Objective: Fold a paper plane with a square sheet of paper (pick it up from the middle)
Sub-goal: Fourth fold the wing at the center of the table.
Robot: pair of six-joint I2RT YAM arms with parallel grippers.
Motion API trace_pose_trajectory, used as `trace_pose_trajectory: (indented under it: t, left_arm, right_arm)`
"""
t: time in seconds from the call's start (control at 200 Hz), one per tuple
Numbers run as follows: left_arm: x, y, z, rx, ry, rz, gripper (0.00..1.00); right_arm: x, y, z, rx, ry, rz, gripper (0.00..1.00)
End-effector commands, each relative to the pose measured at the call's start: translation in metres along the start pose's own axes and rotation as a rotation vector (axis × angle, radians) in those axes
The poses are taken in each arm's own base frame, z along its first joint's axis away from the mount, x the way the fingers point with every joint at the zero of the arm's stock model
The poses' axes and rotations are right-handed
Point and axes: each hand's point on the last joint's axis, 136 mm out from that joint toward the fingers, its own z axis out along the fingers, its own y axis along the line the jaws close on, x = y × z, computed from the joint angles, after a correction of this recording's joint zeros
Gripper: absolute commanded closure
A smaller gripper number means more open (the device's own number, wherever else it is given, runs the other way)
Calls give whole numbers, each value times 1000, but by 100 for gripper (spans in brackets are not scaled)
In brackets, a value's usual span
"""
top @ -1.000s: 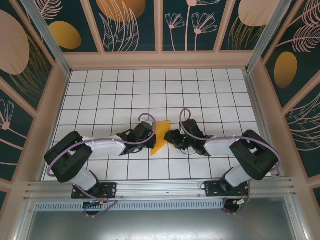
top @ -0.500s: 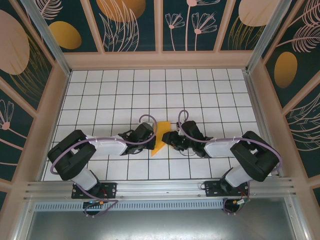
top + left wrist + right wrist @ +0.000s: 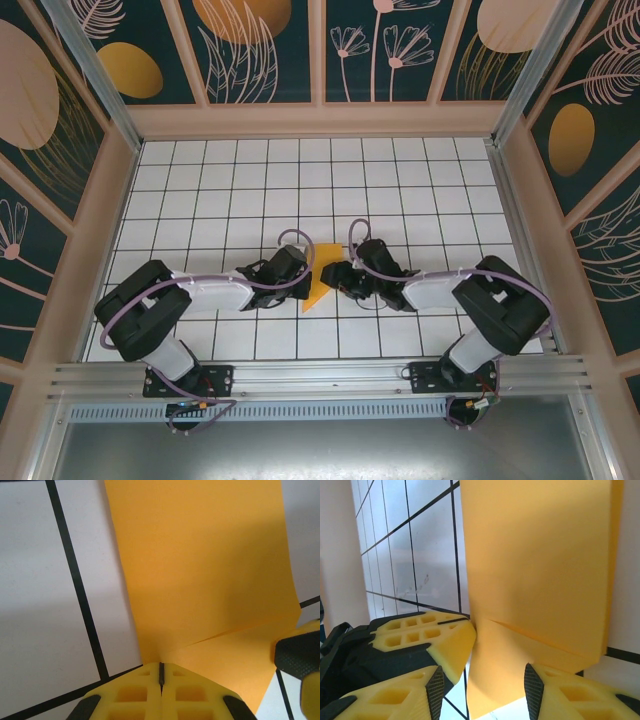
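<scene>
We see the paper [image 3: 320, 278], a thin matte orange-yellow wedge with one sharp crease, on the white gridded table [image 3: 250, 180], our left gripper [image 3: 161, 667] pinching its edge, honeycombed yellow fingers [image 3: 132, 692] pressed together, our right gripper [image 3: 495, 680] parted, straddling the opposite edge

Square sheet of paper [image 3: 320, 278]: plain orange-yellow, darker shade under the folds.
Table [image 3: 250, 180]: white tiles, thin black grid lines.
Walls [image 3: 420, 80]: dark teal, pale pink line-drawn leaves and flowers, orange and peach ovals; pale wood framing.
Left arm [image 3: 205, 292] and right arm [image 3: 435, 292]: black joints, white links, lilac cables.
Left gripper [image 3: 161, 672] and right gripper [image 3: 500, 655]: yellow fingers, black trim.
</scene>
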Motion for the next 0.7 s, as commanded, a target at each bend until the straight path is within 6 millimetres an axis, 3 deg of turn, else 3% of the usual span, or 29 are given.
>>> trace_pose_trajectory:
  t: [0.0,0.12,0.23,0.48,0.695]
  left_arm:
    - [-5,4,-6,-14,-22,15,100]
    - [-6,5,-2,-31,-13,25,100]
    - [-5,4,0,-30,-9,25,100]
    - [-3,7,1,-37,-4,24,100]
    - [-3,7,0,-35,-2,24,100]
  right_arm:
    - [-16,-4,-19,47,-101,22,51]
    - [-19,-22,-34,59,-155,105,45]
    - [-17,-26,-33,18,-135,143,43]
    - [-18,10,-12,-92,-56,69,44]
    - [-16,20,6,-97,-2,6,52]
